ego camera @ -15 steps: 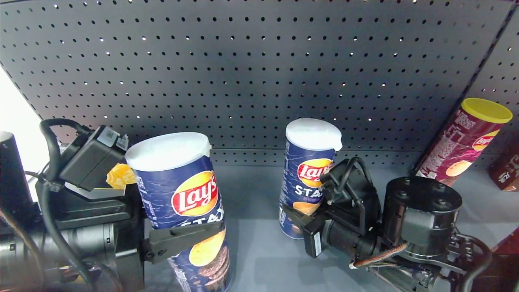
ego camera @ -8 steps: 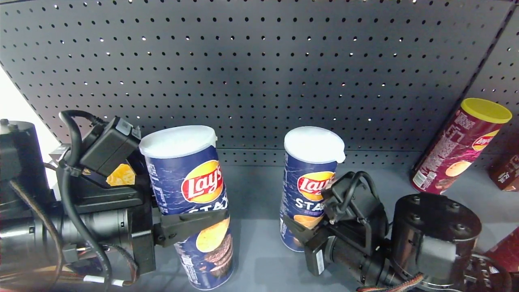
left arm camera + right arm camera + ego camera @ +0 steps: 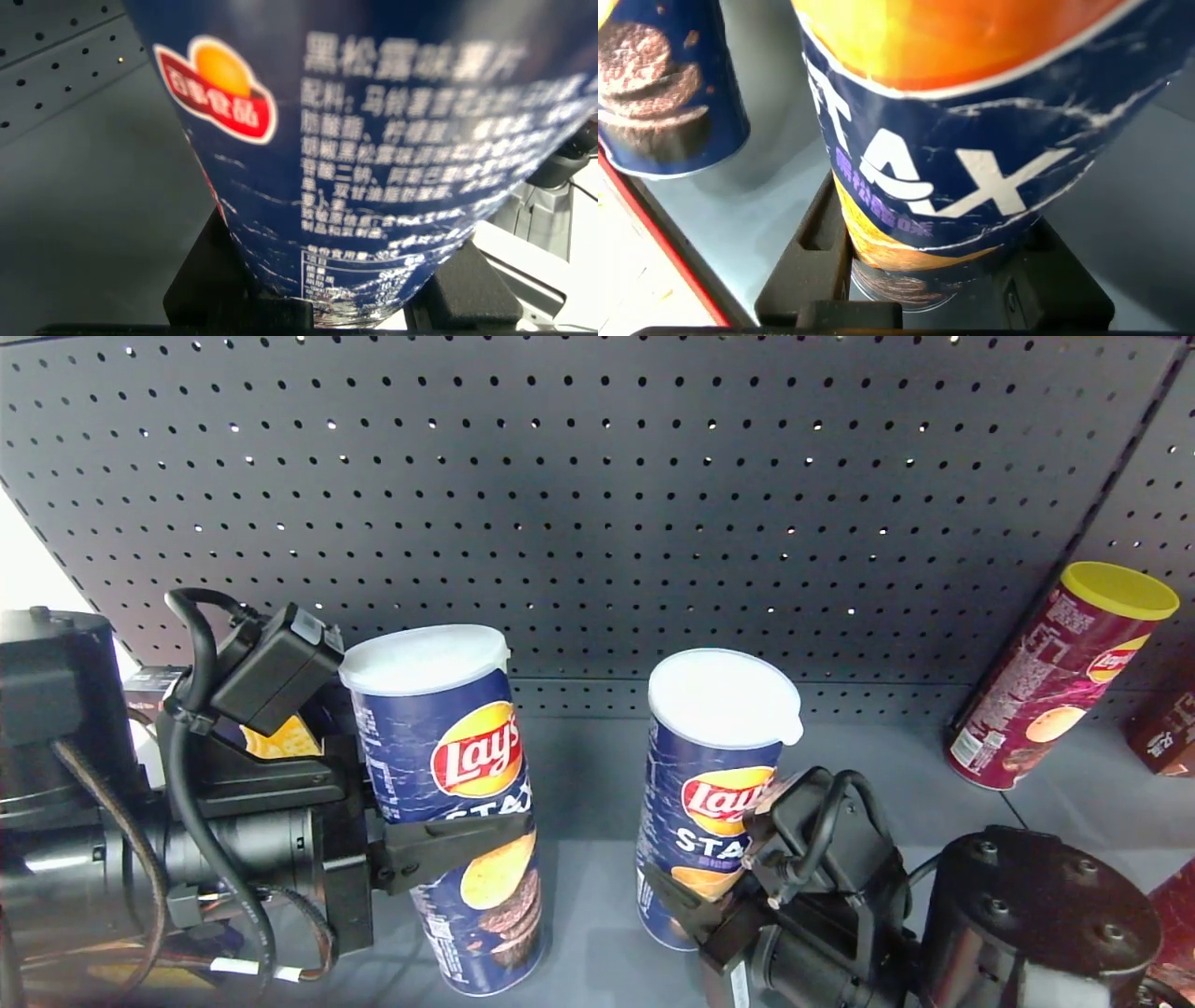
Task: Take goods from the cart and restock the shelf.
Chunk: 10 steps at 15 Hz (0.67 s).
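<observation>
Blue chip can [image 3: 448,775] sits clamped between the left fingers [image 3: 448,845], which grip around its middle. It leans a bit, with its bottom down at the shelf [image 3: 588,784]. The right fingers [image 3: 677,907] squeeze a second blue can [image 3: 714,756] low on its body, near the first.

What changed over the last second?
The left gripper carried the left dark blue white-lidded chip can rightward, deeper onto the grey shelf. The right gripper drew the right dark blue white-lidded chip can back toward the robot. Both jaws stayed shut; the maroon yellow-lidded can stayed put.
</observation>
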{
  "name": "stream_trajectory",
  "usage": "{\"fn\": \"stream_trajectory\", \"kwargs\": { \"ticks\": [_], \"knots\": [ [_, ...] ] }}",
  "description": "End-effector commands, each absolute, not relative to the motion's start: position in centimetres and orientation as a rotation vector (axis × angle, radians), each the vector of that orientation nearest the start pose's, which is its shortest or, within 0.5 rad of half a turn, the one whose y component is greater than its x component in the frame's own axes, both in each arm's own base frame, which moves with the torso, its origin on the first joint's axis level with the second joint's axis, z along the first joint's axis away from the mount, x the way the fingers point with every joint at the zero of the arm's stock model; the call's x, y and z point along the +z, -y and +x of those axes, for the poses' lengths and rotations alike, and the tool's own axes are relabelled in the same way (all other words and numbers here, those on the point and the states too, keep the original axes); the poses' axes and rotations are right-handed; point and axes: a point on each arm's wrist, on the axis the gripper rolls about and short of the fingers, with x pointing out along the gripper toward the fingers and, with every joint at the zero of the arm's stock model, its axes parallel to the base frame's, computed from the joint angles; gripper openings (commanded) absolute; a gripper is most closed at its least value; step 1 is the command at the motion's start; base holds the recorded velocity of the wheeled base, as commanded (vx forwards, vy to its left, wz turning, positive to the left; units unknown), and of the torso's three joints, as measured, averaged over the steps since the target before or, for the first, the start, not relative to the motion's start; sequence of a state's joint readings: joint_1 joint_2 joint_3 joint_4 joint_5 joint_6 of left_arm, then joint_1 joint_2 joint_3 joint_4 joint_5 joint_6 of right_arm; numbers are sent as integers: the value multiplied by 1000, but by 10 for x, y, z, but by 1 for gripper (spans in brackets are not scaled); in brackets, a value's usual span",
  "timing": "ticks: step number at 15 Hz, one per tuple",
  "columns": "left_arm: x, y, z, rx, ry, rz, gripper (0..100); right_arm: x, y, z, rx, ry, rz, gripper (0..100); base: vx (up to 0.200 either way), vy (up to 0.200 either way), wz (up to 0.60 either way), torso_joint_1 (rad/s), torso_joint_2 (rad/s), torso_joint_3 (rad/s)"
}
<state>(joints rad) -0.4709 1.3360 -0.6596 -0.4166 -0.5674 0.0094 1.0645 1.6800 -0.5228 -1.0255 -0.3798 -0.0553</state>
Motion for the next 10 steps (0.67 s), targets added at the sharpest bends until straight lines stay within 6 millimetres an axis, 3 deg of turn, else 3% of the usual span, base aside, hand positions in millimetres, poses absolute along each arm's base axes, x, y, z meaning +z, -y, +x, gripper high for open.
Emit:
{"fn": "stream_trajectory", "kwargs": {
  "ticks": [1,10],
  "knots": [
    [216,106,182,-1032,-268,-5,0,152,-235,135,698,-93,-149,0,0,0,0,0,0,0],
    [215,105,184,-1026,-271,-6,0,144,-233,125,704,-115,-175,0,0,0,0,0,0,0]
  ]
}}
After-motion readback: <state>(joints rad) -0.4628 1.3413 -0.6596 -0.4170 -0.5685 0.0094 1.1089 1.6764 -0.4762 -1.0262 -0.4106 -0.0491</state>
